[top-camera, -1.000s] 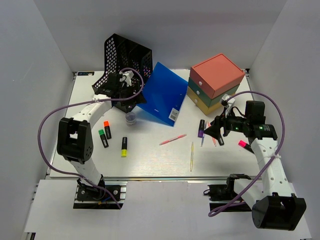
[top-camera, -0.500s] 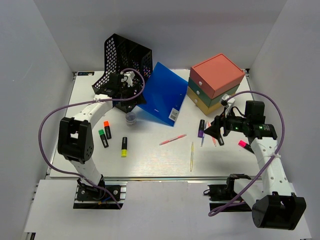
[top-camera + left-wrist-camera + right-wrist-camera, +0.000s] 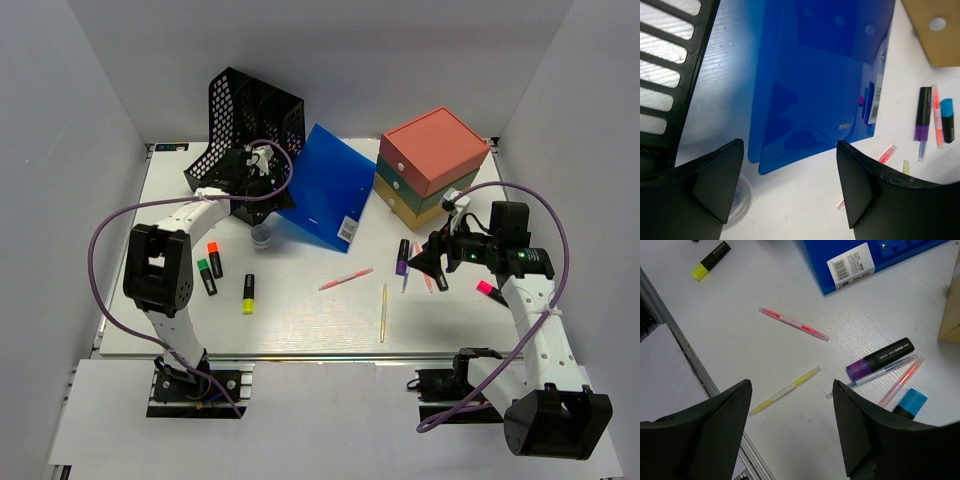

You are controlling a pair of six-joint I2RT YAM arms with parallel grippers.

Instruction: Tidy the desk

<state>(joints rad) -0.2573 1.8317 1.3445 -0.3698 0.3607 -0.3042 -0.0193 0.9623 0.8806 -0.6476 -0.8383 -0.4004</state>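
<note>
desk [image 3: 300, 315]: white, ribbed matte | folder [image 3: 325, 195]: glossy blue plastic | tray [image 3: 255, 112]: black mesh

Bare desk [image 3: 290, 322] between highlighters [image 3: 248, 293] and pens [image 3: 345, 279]

The right gripper [image 3: 791, 383] hangs with its jaws spread wide above the desk [image 3: 730, 345]. Between its fingers lies a yellow pen [image 3: 807, 376], with a pink pen [image 3: 793, 324] beyond it. To the right, a purple-capped black marker [image 3: 880, 359], two thin pens and a blue-capped marker [image 3: 907, 402] lie close together. A blue folder [image 3: 880, 252] is at the top and a yellow highlighter [image 3: 711, 253] at the top left.
</note>
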